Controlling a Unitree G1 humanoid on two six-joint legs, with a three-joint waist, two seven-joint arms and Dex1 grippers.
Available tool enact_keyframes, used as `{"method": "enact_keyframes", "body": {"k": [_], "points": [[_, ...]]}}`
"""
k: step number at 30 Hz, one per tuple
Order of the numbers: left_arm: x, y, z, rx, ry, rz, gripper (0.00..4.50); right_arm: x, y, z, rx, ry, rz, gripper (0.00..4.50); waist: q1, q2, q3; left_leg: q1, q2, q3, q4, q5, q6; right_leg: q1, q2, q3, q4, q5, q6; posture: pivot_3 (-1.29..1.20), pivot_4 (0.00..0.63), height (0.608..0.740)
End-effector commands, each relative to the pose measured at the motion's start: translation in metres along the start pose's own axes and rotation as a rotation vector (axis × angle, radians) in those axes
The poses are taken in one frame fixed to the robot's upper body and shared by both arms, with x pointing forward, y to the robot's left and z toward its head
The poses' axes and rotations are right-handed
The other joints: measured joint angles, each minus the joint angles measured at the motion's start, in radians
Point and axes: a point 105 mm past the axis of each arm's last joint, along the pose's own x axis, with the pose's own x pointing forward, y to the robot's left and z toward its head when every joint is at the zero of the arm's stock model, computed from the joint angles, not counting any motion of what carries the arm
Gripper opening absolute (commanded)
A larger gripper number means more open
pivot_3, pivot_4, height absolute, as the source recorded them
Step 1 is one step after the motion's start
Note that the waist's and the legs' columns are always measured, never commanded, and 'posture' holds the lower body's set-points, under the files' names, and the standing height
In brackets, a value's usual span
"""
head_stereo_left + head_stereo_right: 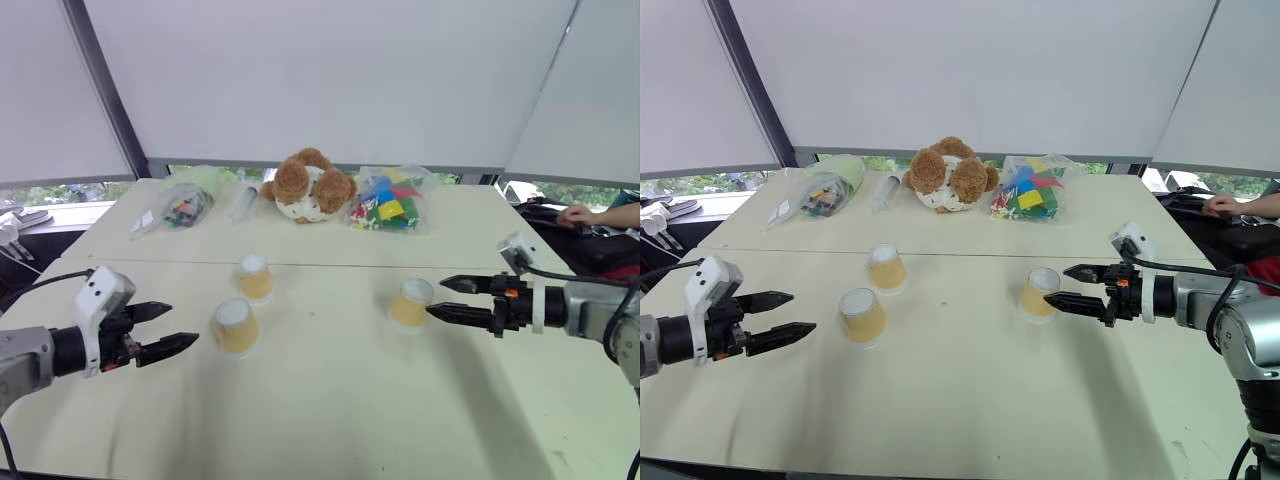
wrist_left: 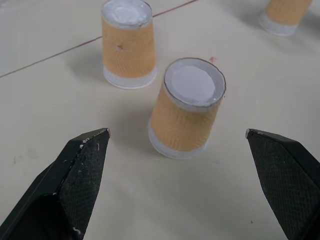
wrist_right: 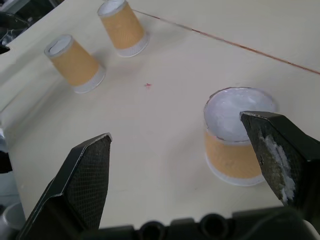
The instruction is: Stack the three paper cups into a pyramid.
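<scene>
left jaws wide | near cup (image 2: 186,110) ahead, apart | right jaws wide

The three tan-yellow tapered paper cups (image 2: 185,112) have matt sides with a fine ribbed, embossed grain and smooth white paper ends. They stand on a pale cream table (image 1: 330,400) with a smooth, matt top; a thin seam crosses it just behind the cups. Beyond that seam sits a brown and white teddy bear (image 1: 307,185) of fuzzy plush cloth. On either side of the bear lie clear, glossy, crinkled plastic bags (image 1: 390,200) holding bright, shiny plastic pieces. The black fingers (image 2: 75,185) of the left gripper (image 1: 172,329) carry a fine cross-hatched, matt texture, and the right gripper (image 1: 447,299) has the same finish, scuffed white on one finger.
</scene>
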Motion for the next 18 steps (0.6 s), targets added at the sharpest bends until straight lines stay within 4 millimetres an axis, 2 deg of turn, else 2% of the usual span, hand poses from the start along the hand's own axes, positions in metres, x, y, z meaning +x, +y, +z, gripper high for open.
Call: {"method": "enact_keyframes", "body": {"k": [1,4,6,12,18], "points": [[0.006,-0.005,0.007,0.074,-0.001,-0.044,4.50,0.002,0.020,0.013,-0.035,-0.025,0.065,4.48,0.000,0.000,0.000,0.000,0.000,0.000,0.000,0.000,0.000,0.000,0.000,0.000,0.000,0.000,0.000,0.00,0.150,0.740],[0.030,-0.003,0.006,0.130,-0.009,-0.087,4.50,0.013,0.047,0.014,-0.035,-0.028,0.158,4.48,0.006,0.000,0.000,0.000,0.000,0.000,0.000,0.000,0.000,0.000,0.000,0.000,0.000,0.000,0.000,0.00,0.150,0.740],[0.043,0.000,0.009,0.143,-0.043,-0.099,4.50,0.017,0.055,0.016,-0.037,-0.040,0.170,4.48,0.006,0.000,0.000,0.000,0.000,0.000,0.000,0.000,0.000,0.001,0.001,-0.001,0.000,0.000,0.000,0.00,0.150,0.740],[0.078,0.002,0.008,0.175,-0.101,-0.145,4.50,0.022,0.065,0.016,-0.033,-0.045,0.175,4.48,0.004,0.000,0.000,-0.001,-0.001,0.000,0.001,0.000,0.000,0.001,0.001,-0.001,0.000,0.000,0.000,0.00,0.150,0.740],[0.096,0.003,0.003,0.201,-0.102,-0.174,4.50,0.021,0.065,0.014,-0.038,-0.033,0.156,4.48,0.002,0.000,0.000,-0.002,0.000,0.000,0.001,0.000,0.000,0.001,0.002,-0.001,0.000,0.000,0.000,0.00,0.150,0.740]]}}
